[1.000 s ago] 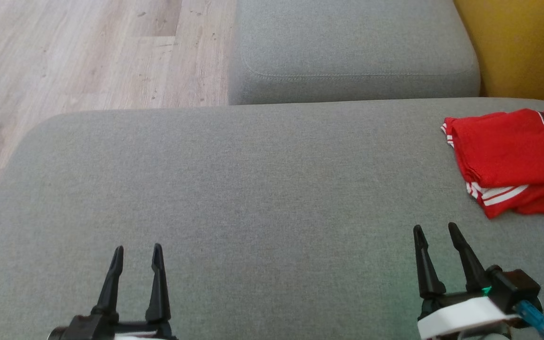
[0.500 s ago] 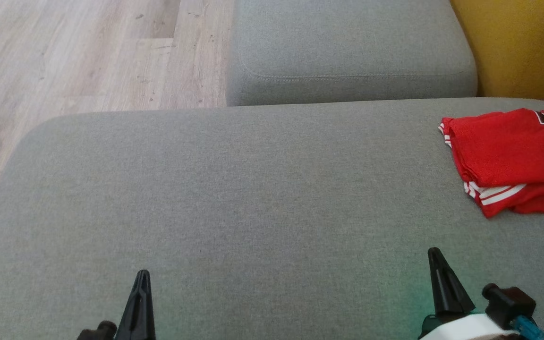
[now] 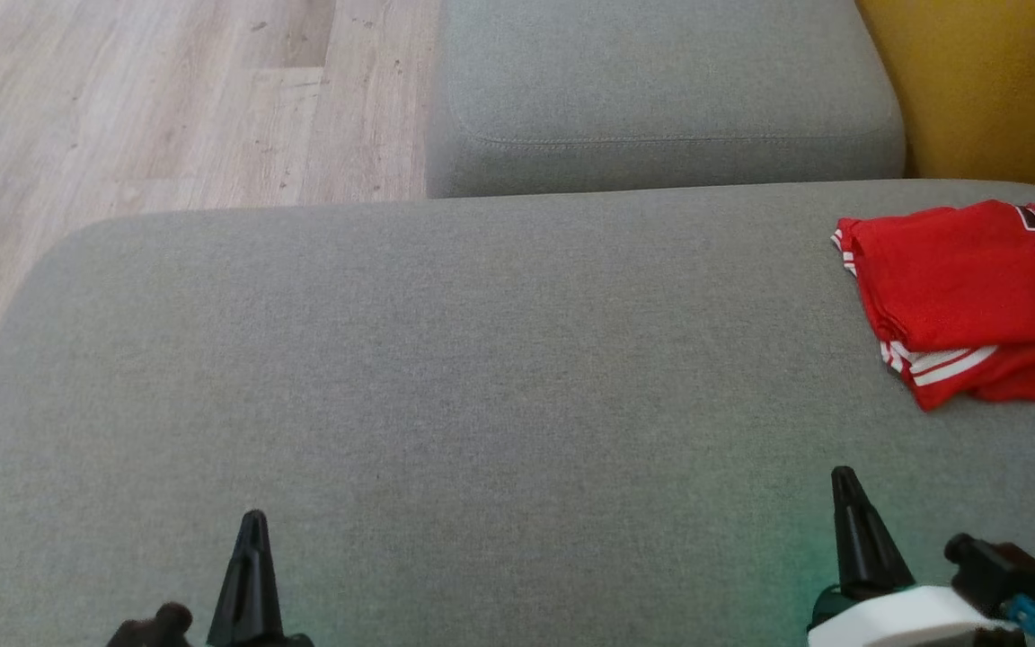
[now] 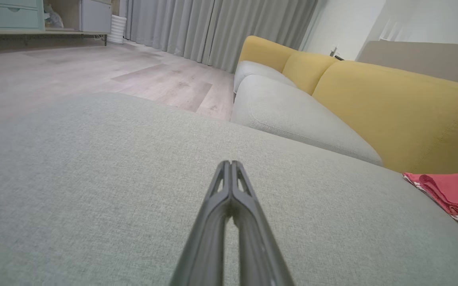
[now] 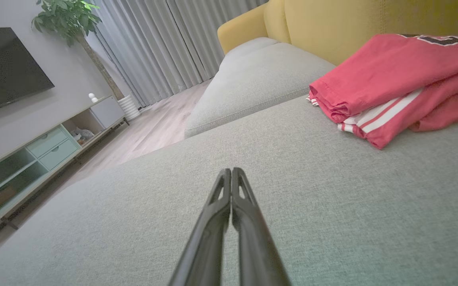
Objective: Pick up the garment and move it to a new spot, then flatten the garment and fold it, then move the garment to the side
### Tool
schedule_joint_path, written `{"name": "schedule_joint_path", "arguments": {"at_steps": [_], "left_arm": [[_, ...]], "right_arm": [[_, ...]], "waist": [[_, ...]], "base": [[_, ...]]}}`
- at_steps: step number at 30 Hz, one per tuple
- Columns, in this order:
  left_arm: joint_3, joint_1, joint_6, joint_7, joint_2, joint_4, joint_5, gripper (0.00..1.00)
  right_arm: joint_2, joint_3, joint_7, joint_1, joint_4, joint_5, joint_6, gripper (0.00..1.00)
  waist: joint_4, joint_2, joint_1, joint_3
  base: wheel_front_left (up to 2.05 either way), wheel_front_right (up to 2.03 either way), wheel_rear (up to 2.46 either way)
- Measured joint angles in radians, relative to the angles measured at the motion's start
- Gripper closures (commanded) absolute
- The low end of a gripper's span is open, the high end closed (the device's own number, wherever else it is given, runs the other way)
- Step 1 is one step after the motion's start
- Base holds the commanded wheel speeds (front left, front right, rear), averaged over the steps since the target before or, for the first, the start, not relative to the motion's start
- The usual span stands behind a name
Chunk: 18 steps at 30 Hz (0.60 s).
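head view: a folded red jersey with white stripes and dark lettering [image 3: 958, 279] lies at the far right of a wide grey fabric seat cushion [image 3: 482, 359], running off the picture's right edge. the left gripper [image 3: 254, 521] rises at the lower left, its 2 dark fingers pressed together into 1 spike with nothing between them. the right gripper [image 3: 844, 476] at the lower right is the same, fingers together and empty, nearer the jersey yet apart from it. beyond the seat are a smaller grey cushion [image 3: 661, 81], a yellow backrest [image 3: 994, 81] and a pale wood floor [image 3: 167, 99].

left wrist view: the left gripper's fingers meet along their length above bare grey fabric (whether they touch it i cannot tell). the jersey sits far off to the right, below the yellow backrest.

right wrist view: the right gripper's fingers lie flush together, pointing over the cushion. the jersey is up and to the right, well clear of the tips, its striped hem showing under the top layer. grey curtains [image 5: 165, 43], a dark screen [image 5: 2, 67] and a leafy plant [image 5: 66, 20] stand behind.
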Motion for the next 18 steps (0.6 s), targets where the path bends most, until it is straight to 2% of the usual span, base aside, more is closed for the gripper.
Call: {"name": "schedule_joint_path", "arguments": {"at_steps": [18], "left_arm": [[0.028, -0.031, -0.016, 0.049, 0.001, 0.013, -0.207, 1.0]], "right_arm": [[-0.002, -0.026, 0.037, -0.029, 0.0, 0.208, 0.0, 1.0]], "waist": [[-0.007, 0.0, 0.0, 0.01]], "base": [[0.0, 0.0, 0.0]]}}
